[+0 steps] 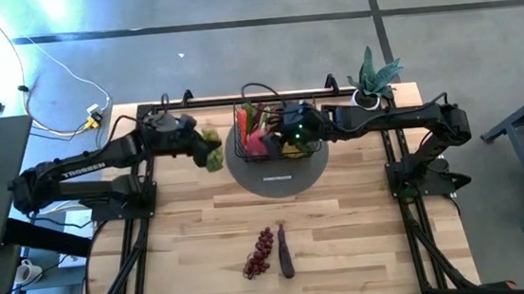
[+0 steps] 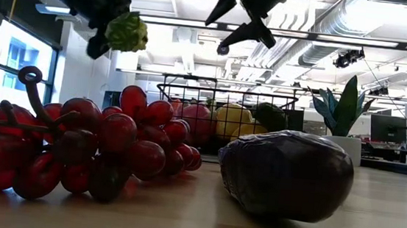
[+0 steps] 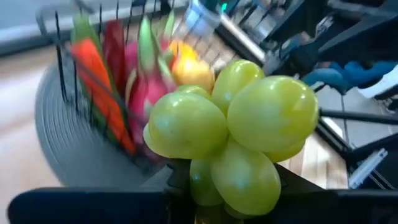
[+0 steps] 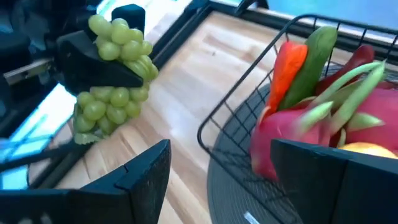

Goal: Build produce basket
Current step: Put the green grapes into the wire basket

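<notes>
The black wire basket (image 1: 275, 132) stands on a round grey disc (image 1: 279, 176) at the table's far middle. It holds pink dragon fruit (image 4: 298, 134), an orange-red chili (image 4: 286, 65), a cucumber (image 4: 317, 53) and yellow fruit (image 2: 233, 118). My left gripper (image 1: 203, 147) is shut on a bunch of green grapes (image 1: 213, 154), in the air just left of the basket. My right gripper (image 1: 291, 135) hangs open and empty over the basket; its fingers also show in the right wrist view (image 4: 230, 168). Red grapes (image 1: 259, 252) and a purple eggplant (image 1: 284, 252) lie on the table near its front edge. My left gripper pinches the green grape bunch about its middle (image 4: 121, 65) between its two fingers (image 4: 93, 71). The fingers come roughly level from the table's left. Some grapes stand above the fingers and the rest hang below (image 4: 102, 109). The bunch is lifted clear of the table (image 2: 127, 32).
A potted green plant (image 1: 375, 80) stands at the far right corner. The black frame rails (image 1: 137, 244) run along both sides of the wooden table. Bare wood lies between the disc and the red grapes.
</notes>
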Robot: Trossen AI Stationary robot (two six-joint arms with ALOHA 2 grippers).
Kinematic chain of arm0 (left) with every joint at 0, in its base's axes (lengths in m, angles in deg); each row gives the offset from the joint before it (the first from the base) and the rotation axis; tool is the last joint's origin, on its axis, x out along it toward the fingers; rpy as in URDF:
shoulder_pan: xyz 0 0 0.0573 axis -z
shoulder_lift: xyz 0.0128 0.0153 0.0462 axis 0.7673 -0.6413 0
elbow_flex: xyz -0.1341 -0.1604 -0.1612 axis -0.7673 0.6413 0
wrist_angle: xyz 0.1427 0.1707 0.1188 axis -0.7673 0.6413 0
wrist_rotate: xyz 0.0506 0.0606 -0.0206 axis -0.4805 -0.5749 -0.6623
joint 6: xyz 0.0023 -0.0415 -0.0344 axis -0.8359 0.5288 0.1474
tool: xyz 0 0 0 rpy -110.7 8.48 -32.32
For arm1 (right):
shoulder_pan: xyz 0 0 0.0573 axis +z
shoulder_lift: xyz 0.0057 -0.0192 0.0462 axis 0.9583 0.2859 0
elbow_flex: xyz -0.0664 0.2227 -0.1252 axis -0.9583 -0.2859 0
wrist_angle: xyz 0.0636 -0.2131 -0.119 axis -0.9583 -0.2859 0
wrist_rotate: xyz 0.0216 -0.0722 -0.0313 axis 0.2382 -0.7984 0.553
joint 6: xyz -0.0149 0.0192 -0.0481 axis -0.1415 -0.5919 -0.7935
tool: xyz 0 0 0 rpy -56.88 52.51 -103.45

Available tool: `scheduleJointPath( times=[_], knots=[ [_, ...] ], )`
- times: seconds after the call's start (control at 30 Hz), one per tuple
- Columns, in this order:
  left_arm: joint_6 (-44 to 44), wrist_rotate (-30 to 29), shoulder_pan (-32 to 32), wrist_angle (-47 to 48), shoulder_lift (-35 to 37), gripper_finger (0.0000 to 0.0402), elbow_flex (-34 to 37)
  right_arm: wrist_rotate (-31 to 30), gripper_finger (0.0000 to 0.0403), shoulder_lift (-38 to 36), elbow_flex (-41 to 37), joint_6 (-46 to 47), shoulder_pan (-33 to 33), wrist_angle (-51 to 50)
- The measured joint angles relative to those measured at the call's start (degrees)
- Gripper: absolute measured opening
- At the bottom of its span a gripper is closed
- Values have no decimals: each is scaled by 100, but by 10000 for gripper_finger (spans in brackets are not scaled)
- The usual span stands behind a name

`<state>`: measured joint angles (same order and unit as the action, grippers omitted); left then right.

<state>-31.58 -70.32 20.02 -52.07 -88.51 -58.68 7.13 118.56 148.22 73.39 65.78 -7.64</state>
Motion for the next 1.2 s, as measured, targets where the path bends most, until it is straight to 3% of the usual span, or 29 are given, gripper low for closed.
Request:
scheduleJointPath(
  times=[0.17,0.33,0.6,1.0,1.2],
  knots=[
    [-564,123,-429,-569,0,72,0,-245,256,0,0,217,-105,91],
    [-902,615,-848,-1118,0,72,0,-519,256,0,0,235,-252,106],
    [-1474,871,-1207,-1198,-265,72,-397,-697,256,0,0,252,-678,179],
    [-2175,905,-1237,-1334,-1513,72,-1451,-636,256,-35,0,-279,-1155,488],
    [-2035,730,-1236,-1619,-2208,72,-2015,-1051,256,-300,0,-729,-1574,743]
  ],
)
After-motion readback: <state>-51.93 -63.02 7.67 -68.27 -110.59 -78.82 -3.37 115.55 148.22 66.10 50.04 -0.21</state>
